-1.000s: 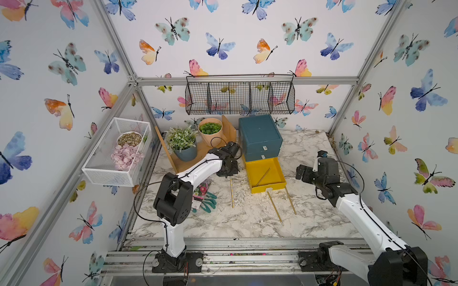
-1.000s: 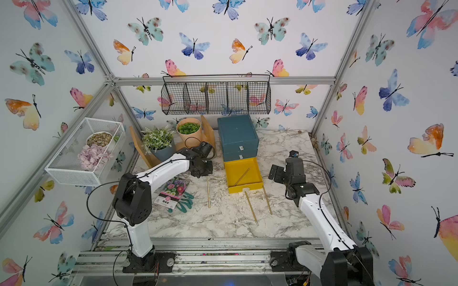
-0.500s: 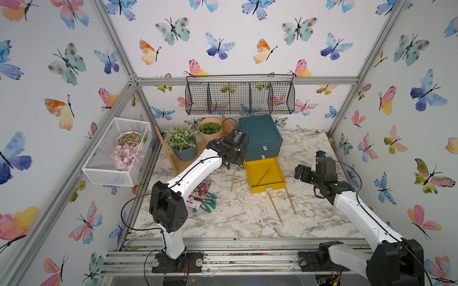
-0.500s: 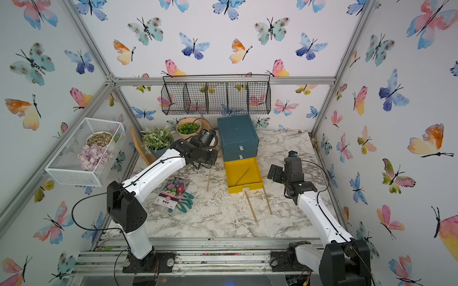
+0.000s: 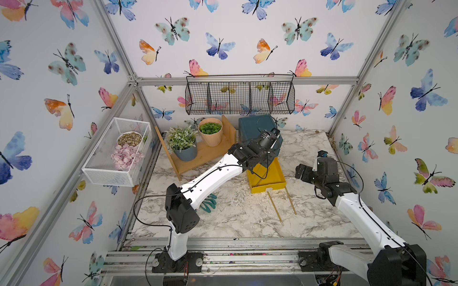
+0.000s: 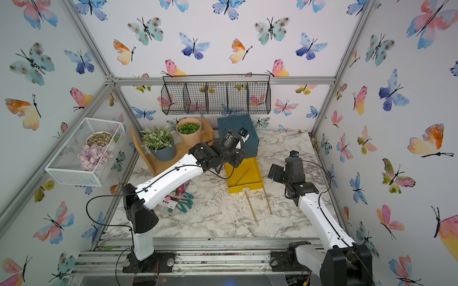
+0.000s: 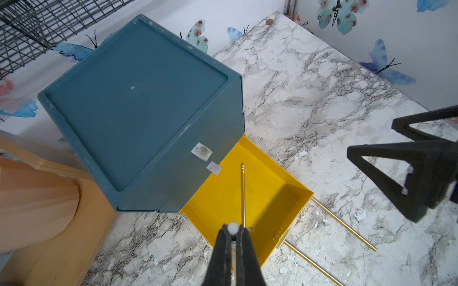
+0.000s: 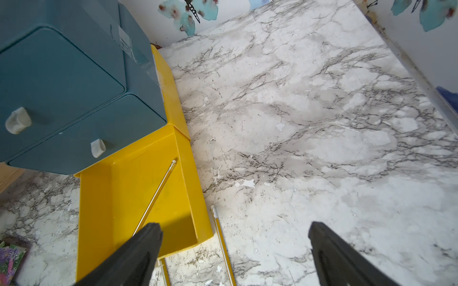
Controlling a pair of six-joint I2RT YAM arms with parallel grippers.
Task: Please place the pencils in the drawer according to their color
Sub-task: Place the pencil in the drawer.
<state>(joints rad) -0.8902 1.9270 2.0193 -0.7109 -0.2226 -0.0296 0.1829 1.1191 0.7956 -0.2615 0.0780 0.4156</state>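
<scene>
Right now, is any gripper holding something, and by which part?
The left gripper pinches a pencil just below its white eraser end; the shaft is hidden. The right gripper is open and empty.

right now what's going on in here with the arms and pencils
The left gripper is shut on a pencil, held over the open yellow drawer of the teal chest. One gold pencil lies in that drawer; two more pencils lie on the table in front of it. The right gripper is open and empty beside the drawer.

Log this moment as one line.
left gripper shut on held pencil above yellow drawer | right gripper open | two yellow pencils on table
</scene>
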